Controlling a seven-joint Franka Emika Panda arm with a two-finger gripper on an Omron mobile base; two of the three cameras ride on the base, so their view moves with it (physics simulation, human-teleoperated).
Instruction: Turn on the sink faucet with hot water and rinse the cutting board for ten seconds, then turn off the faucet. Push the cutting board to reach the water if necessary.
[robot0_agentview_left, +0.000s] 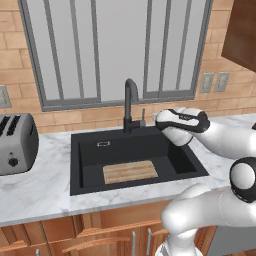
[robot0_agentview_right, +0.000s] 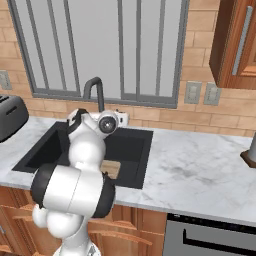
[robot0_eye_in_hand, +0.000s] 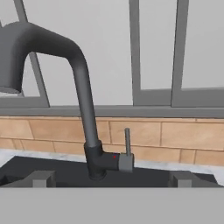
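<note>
The matte-black gooseneck sink faucet (robot0_agentview_left: 130, 104) (robot0_agentview_right: 95, 90) (robot0_eye_in_hand: 83, 100) stands behind the black sink (robot0_agentview_left: 87, 150) (robot0_agentview_right: 140, 145). Its small grey lever (robot0_eye_in_hand: 127, 151) (robot0_agentview_left: 143, 116) stands upright on the right of the base. No water falls from the spout. The light-wood cutting board (robot0_agentview_left: 130, 171) lies flat on the basin floor toward the front; in the right base view a corner of the cutting board (robot0_agentview_right: 113, 168) peeks past my arm. My gripper (robot0_agentview_left: 153, 121) (robot0_eye_in_hand: 111, 179) is open, hovering just right of the lever and facing it, holding nothing.
A silver toaster (robot0_agentview_left: 16, 145) (robot0_agentview_right: 10, 117) sits on the white marble counter (robot0_agentview_left: 45, 185) (robot0_agentview_right: 200, 165) left of the sink. The window and brick wall with outlets (robot0_agentview_left: 213, 82) are behind. A wooden wall cabinet (robot0_agentview_right: 235, 45) hangs at upper right.
</note>
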